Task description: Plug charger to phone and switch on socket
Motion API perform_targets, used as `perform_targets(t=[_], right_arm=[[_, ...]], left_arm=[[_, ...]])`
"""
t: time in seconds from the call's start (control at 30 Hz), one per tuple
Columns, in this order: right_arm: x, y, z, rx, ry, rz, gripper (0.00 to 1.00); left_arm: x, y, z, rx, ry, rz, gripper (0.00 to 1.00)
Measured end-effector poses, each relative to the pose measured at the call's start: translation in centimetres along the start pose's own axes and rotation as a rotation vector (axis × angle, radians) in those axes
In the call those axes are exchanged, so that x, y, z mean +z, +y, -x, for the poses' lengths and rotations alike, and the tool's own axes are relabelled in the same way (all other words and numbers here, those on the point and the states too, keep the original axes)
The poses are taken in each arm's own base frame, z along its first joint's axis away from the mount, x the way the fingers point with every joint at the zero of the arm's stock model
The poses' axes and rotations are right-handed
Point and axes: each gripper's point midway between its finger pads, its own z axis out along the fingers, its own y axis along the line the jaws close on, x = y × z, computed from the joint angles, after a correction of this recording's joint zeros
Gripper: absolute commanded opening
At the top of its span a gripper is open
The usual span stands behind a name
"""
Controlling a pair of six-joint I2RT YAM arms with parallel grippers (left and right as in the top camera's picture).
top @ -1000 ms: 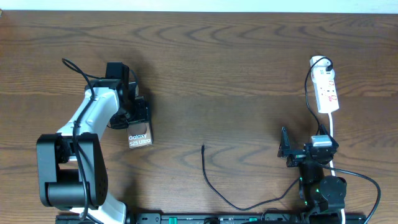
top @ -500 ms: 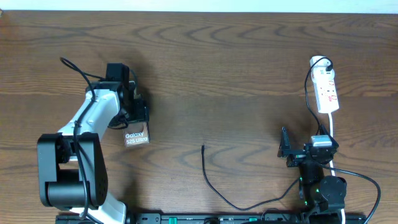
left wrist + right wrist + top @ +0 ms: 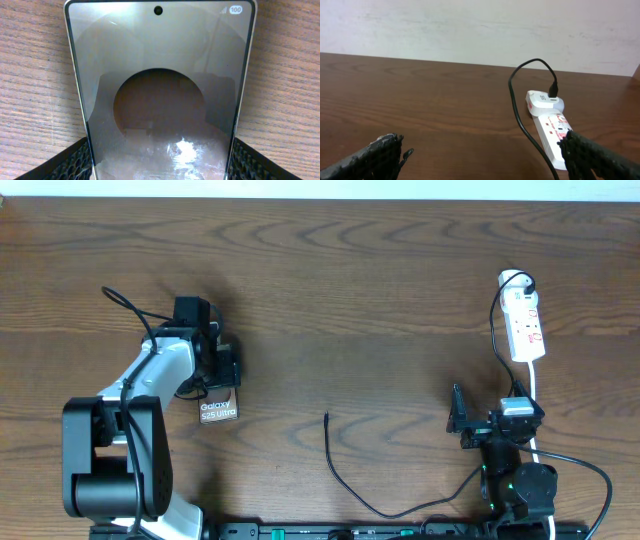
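Observation:
The phone (image 3: 219,409), brownish and glossy with white "Galaxy S25 Ultra" lettering, lies on the table at the left. It fills the left wrist view (image 3: 160,90). My left gripper (image 3: 214,368) is shut on the phone's middle, a finger on each long edge. The charger cable (image 3: 345,480) curves over the front centre, its plug tip (image 3: 327,418) lying free. The white socket strip (image 3: 524,325) lies at the far right, and in the right wrist view (image 3: 552,130) a black cable is plugged into it. My right gripper (image 3: 470,423) is open and empty near the front right.
The strip's white cord (image 3: 535,395) runs down beside my right arm. The table's far edge meets a white wall (image 3: 470,30).
My left gripper has drawn the phone a little toward the front of the table, turning it slightly. The right arm has not moved.

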Motion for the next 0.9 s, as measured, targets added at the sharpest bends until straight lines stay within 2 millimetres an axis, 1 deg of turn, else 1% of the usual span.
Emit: perform_targets(t=[0.07,0.1,0.17,0.3,0.37,0.47,0.9], right_arm=[[0.0,0.01,0.0,0.0,0.0,0.0,0.99],[0.0,0.0,0.0,0.0,0.0,0.0,0.99],[0.0,0.0,0.0,0.0,0.0,0.0,0.99],[0.0,0.0,0.0,0.0,0.0,0.0,0.99],[0.0,0.0,0.0,0.0,0.0,0.0,0.99],[0.0,0.0,0.0,0.0,0.0,0.0,0.99],[0.0,0.0,0.0,0.0,0.0,0.0,0.99]], left_arm=[[0.0,0.01,0.0,0.0,-0.002,0.0,0.51],[0.02,0.02,-0.01,0.0,-0.003,0.0,0.56],[0.02,0.02,0.0,0.0,-0.005,0.0,0.65],[0.07,0.1,-0.03,0.0,-0.017,0.003,0.78],[0.1,0.16,-0.05,0.003,-0.022,0.005,0.89],[0.14,0.3,-0.1,0.0,-0.025,0.012,0.92],[0.14,0.26,-0.09,0.0,-0.026,0.01,0.94]])
